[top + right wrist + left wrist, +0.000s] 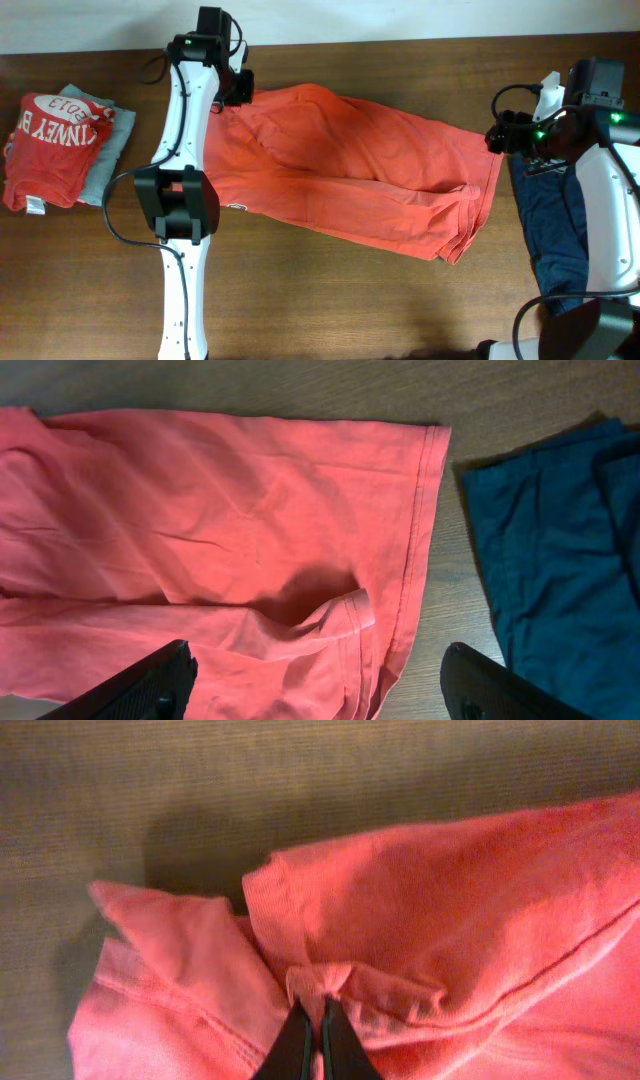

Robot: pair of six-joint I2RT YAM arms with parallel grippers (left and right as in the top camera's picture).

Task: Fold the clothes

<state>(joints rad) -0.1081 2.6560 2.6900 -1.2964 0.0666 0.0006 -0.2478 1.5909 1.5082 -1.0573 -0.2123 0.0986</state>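
Observation:
An orange-red shirt (350,170) lies spread across the middle of the table, folded lengthwise. My left gripper (238,88) is at its far left corner and is shut on a pinch of the shirt's fabric (318,982), as the left wrist view (312,1016) shows. My right gripper (500,135) hangs open above the shirt's right hem (420,510); in the right wrist view (315,660) its fingers straddle the hem and hold nothing.
A folded red printed shirt (45,145) lies on a grey garment (112,150) at the far left. A dark blue garment (560,215) lies at the right, under the right arm, also in the right wrist view (560,550). Bare wooden table (330,300) is in front.

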